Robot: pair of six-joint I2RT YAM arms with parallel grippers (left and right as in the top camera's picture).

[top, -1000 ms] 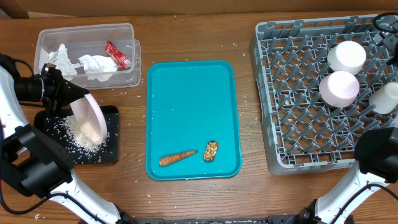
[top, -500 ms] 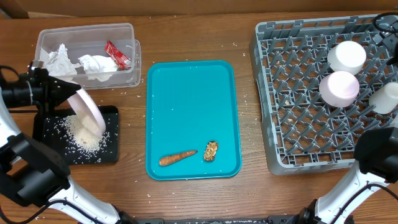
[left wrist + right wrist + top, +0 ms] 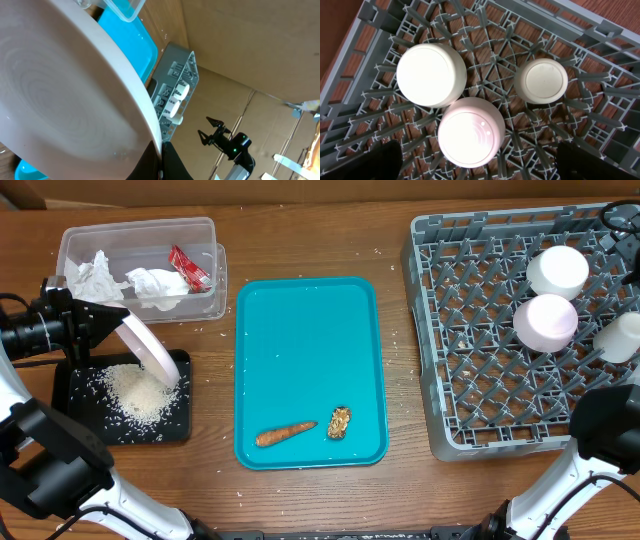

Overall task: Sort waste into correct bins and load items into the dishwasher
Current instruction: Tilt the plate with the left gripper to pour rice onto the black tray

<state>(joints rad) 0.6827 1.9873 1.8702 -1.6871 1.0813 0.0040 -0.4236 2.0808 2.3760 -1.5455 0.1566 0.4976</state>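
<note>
My left gripper (image 3: 116, 323) is shut on the rim of the large white plate (image 3: 152, 350), holding it steeply tilted over the black tray (image 3: 75, 423). A pile of white rice (image 3: 140, 392) lies on that tray under the plate's lower edge. In the left wrist view the plate (image 3: 65, 100) fills the left part of the frame, its rim pinched between my dark fingers (image 3: 172, 162). My right gripper (image 3: 480, 165) hangs open high over the grey rack (image 3: 450, 380), which holds two upturned bowls (image 3: 557, 270) (image 3: 545, 322) and a cup (image 3: 625, 335). A carrot piece (image 3: 285, 434) and a brown lump (image 3: 340, 422) lie on the teal tray (image 3: 305, 340).
The clear tub (image 3: 200, 305) at the back left holds crumpled napkins (image 3: 150, 285) and a red wrapper (image 3: 188, 268). Loose rice grains are scattered on the wood around the black tray. The teal tray lies between the bins and the rack.
My left arm drew back to the left and the plate tipped steeper, lifting off the rice. More of the rice pile now shows on the black tray. The right arm stayed still.
</note>
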